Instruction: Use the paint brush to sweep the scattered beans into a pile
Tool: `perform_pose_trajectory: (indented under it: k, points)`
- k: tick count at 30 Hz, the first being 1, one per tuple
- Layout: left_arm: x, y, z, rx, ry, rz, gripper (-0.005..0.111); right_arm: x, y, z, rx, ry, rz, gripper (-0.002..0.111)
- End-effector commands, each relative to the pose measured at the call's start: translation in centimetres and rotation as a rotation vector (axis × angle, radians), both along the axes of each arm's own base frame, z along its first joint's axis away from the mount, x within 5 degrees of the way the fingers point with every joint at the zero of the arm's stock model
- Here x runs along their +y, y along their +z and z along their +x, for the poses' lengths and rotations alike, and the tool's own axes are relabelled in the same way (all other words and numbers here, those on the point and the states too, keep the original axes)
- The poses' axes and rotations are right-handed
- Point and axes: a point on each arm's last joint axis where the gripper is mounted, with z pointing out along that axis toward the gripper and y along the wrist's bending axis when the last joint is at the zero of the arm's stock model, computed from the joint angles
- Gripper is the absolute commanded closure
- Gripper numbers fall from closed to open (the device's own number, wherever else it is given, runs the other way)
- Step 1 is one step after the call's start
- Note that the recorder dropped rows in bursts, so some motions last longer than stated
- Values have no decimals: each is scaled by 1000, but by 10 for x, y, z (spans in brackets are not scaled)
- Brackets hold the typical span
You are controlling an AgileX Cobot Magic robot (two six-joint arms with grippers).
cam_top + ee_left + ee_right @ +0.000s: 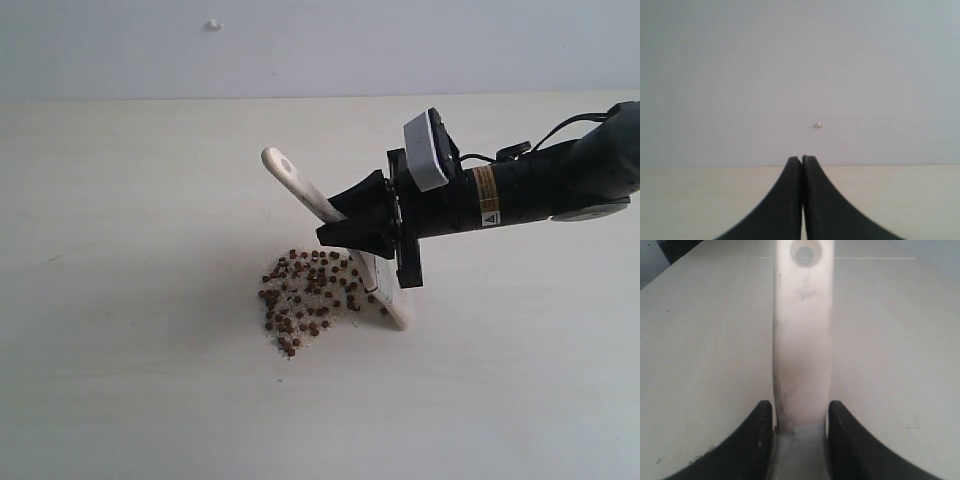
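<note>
- My right pincer (345, 220) is clamped on the paint brush (303, 188). The black jaws grip it low on the wooden handle, where the wood meets the metal band.
- In the right wrist view the handle (802, 340) runs straight out between my two fingers (757, 440), snug against both, with the hole at its far end in plain sight.
- The brush leans: the handle tip is up and away from my arm, and the pale bristles (396, 314) are down on the table (130, 300).
- The beans (305, 290) lie in a loose reddish-brown patch on the table with whitish crumbs mixed in, just beside the bristles on the side away from my arm. A few sit right against the brush head.
- My left pincer (801, 162) holds nothing, its jaws pressed together with barely a sliver between the tips.
- It hovers over bare tabletop and faces the pale wall (740, 75), which has one tiny white speck (818, 125) on it.
- The left arm doesn't show in the exterior view.
</note>
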Motion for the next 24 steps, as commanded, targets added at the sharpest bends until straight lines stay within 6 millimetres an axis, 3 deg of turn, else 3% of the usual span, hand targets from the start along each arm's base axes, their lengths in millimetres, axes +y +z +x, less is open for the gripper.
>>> perform_pose_trajectory:
  k: [1,7,14,19,24]
  points:
    - [0,3,-1,-19,1,-7,107,1,3,2,13,-12,23,108]
    - [0,3,-1,-19,1,-7,107,1,4,4,25,-36,37,108]
    - [0,3,-1,-19,1,-7,107,0,29,3,-28,-30,45,108]
    - [0,3,-1,-19,1,-7,107,-13,49,4,-7,-48,35,108]
    - [0,3,-1,-19,1,-7,107,-32,47,5,52,-54,-9,108]
